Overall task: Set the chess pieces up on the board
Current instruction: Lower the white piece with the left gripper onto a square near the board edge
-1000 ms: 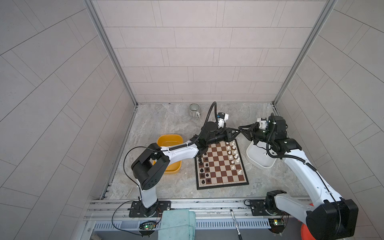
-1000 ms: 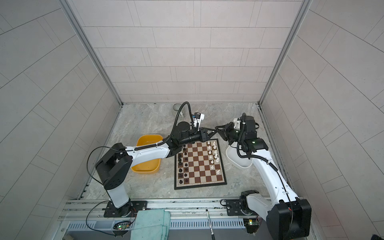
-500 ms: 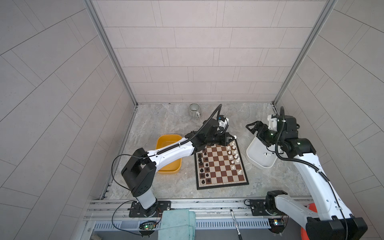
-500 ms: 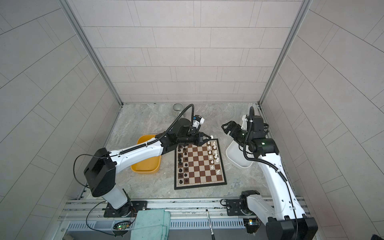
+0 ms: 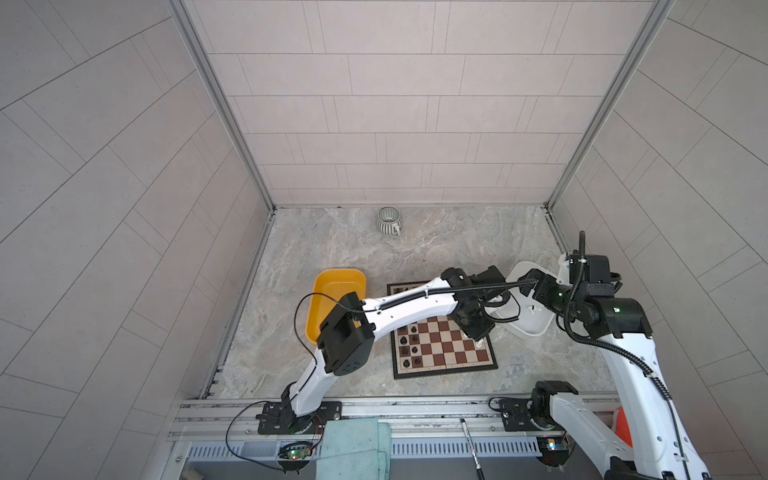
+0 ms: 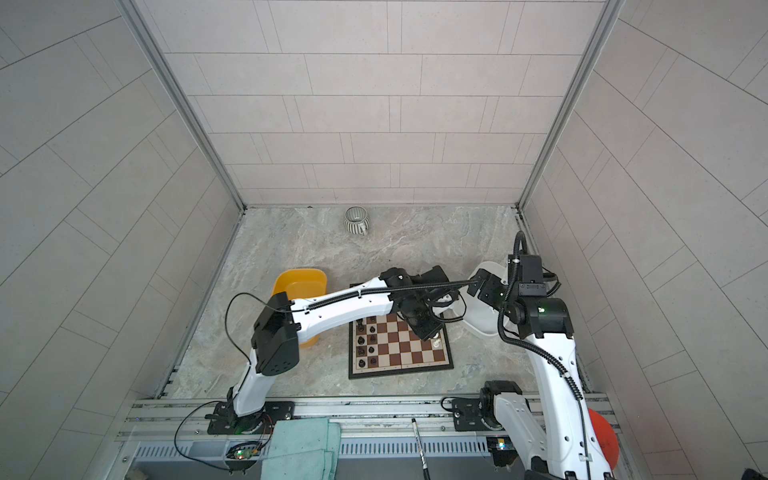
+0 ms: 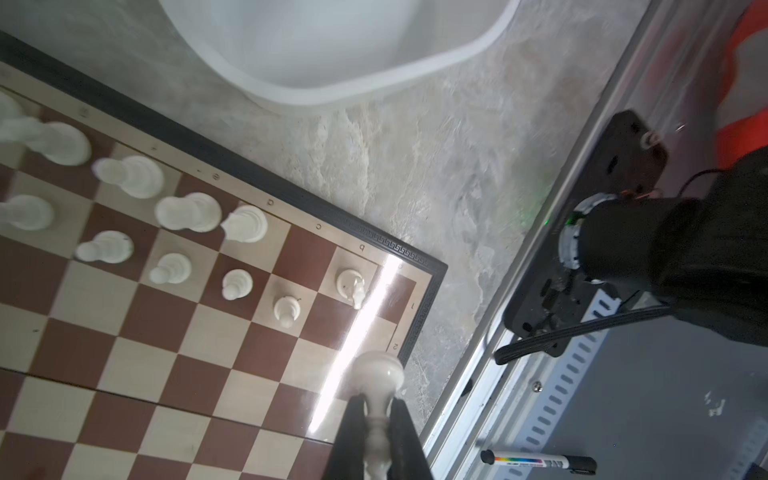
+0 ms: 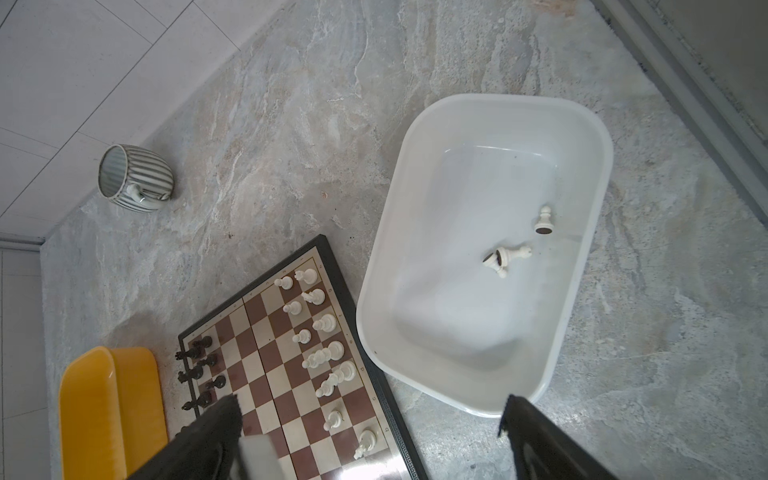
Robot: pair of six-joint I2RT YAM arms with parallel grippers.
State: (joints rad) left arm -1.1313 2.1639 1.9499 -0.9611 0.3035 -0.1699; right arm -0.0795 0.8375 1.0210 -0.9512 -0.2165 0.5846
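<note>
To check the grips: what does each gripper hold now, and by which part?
The left gripper pinches a white chess piece by its narrow stem; the right gripper is open and empty.

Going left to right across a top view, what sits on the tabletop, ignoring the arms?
yellow tray → board → white tray. The striped cup, farther back, overlaps the board's left edge, so it is left out.

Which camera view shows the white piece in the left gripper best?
The left wrist view: the white piece sits clamped in the left gripper, close up. In both top views the gripper largely hides it; the right wrist view misses it.
</note>
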